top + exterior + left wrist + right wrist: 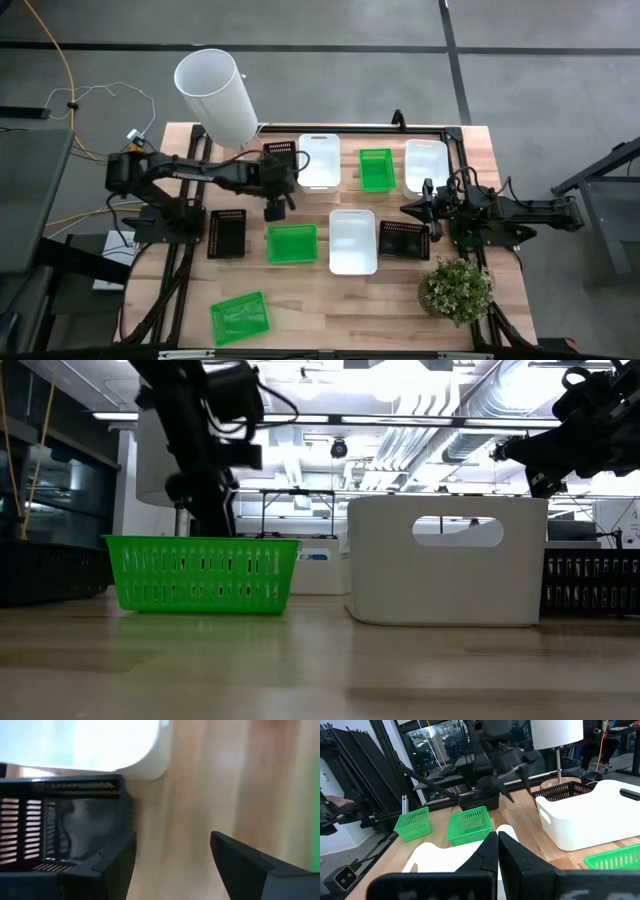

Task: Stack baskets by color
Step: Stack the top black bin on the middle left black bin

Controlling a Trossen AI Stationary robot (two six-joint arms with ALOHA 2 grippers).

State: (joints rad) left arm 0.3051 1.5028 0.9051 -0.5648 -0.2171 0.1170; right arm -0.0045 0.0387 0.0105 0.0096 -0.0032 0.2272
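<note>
Left claw (pixel 277 207) gapes above table beside black basket (pixel 279 157)

The dark left arm is reaching in from the table's left side, its two-finger left gripper (pixel 276 208) pointing down with fingers (pixel 240 865) standing wide apart, holding nothing. The dark right arm is resting folded at the right side, its right gripper (pixel 422 209) pressed closed.
</note>
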